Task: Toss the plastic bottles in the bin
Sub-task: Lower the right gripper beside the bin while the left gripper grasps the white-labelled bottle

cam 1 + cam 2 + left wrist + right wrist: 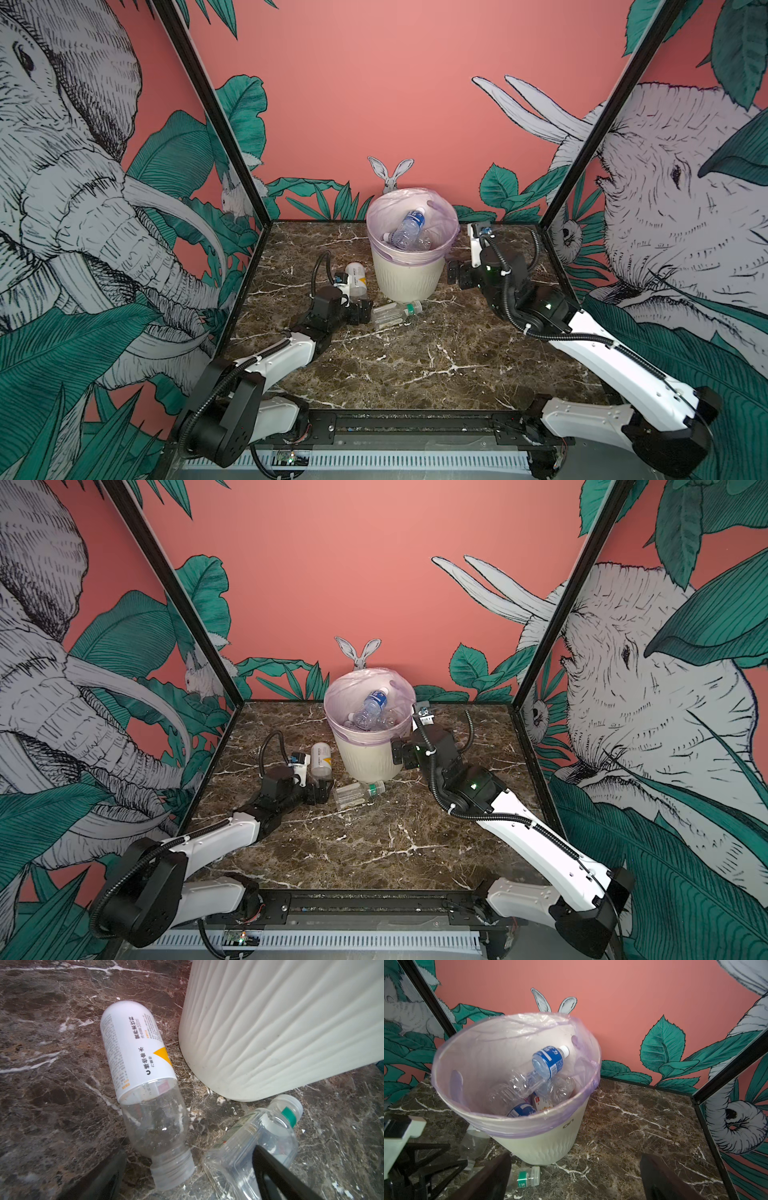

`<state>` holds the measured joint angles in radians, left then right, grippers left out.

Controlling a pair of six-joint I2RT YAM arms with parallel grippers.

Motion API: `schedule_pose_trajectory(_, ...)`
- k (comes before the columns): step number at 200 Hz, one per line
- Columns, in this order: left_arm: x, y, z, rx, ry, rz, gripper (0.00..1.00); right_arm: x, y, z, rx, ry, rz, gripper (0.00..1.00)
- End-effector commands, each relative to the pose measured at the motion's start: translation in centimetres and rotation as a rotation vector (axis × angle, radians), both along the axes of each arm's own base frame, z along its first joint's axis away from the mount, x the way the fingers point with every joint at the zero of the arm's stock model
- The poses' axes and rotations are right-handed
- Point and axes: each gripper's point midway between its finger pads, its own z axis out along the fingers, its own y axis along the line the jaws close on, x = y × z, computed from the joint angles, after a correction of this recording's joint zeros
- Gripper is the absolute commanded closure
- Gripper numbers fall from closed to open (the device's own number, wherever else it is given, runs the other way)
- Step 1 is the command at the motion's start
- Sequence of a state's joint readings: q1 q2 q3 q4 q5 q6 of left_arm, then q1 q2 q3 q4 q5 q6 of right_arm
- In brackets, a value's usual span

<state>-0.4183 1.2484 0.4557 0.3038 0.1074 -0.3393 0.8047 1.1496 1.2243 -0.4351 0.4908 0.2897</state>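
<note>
Marble-patterned, the table (415,365) carries the bin (409,274) near the back wall. Just left of it lies the white-and-yellow bottle (143,1076), long axis front to back, base toward the wall. Its neck sits between the wide-spread fingers of the left gripper (362,312), which do not touch it. The green-banded bottle (395,313) lies crosswise before the bin, cap pointing right. The blue-labelled bottle (411,222) leans inside the bin, cap uppermost. The right gripper (454,272) hovers beside the bin, spread wide and empty.

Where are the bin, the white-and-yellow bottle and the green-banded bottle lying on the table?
bin (409,278): in a top view, on its ribbed outer wall.
white-and-yellow bottle (135,1047): left wrist view, on its white label.
green-banded bottle (289,1116): left wrist view, on the green band near its cap.
</note>
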Motion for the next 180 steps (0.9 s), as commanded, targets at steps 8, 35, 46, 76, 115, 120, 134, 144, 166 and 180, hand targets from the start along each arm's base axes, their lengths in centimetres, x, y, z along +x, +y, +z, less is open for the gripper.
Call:
schedule_pose_trajectory(8, 0.5, -0.7, 1.1, -0.026, -0.035, -0.026, 0.04, -0.9, 0.2, -2.5, 0.087, 0.053, -0.012, 0.01)
schedule_pose_trajectory(35, 0.7, -0.5, 0.8, -0.017, -0.027, -0.011, 0.04, -1.9, 0.8, -6.1, 0.083, 0.121, -0.007, 0.01)
schedule_pose_trajectory(46, 0.8, -0.2, 0.6, -0.008, -0.018, 0.004, 0.04, -2.2, 1.0, -7.5, 0.077, 0.144, -0.006, 0.01)
schedule_pose_trajectory(76, 1.1, 0.6, 0.3, 0.019, -0.01, 0.054, 0.04, -3.1, 1.5, -10.4, 0.068, 0.191, 0.006, 0.01)
schedule_pose_trajectory(115, 1.9, 1.4, -0.2, 0.063, 0.02, 0.108, 0.04, -3.4, 2.0, -12.9, 0.055, 0.216, 0.036, 0.01)
schedule_pose_trajectory(120, 2.2, 1.4, -0.1, 0.068, 0.028, 0.116, 0.04, -3.4, 2.1, -13.3, 0.052, 0.22, 0.039, 0.01)
schedule_pose_trajectory(134, 2.6, 1.6, 0.0, 0.083, 0.045, 0.133, 0.04, -3.4, 2.4, -14.5, 0.041, 0.225, 0.053, 0.01)
schedule_pose_trajectory(144, 3.0, 1.6, 0.2, 0.084, 0.043, 0.146, 0.04, -3.3, 2.6, -15.2, 0.033, 0.227, 0.064, 0.01)
schedule_pose_trajectory(166, 3.9, 1.8, 0.4, 0.118, 0.059, 0.168, 0.04, -3.2, 2.9, -16.8, 0.005, 0.228, 0.08, 0.01)
schedule_pose_trajectory(180, 4.6, 2.1, 0.0, 0.157, 0.085, 0.186, 0.04, -3.0, 2.8, -17.4, -0.006, 0.228, 0.084, 0.01)
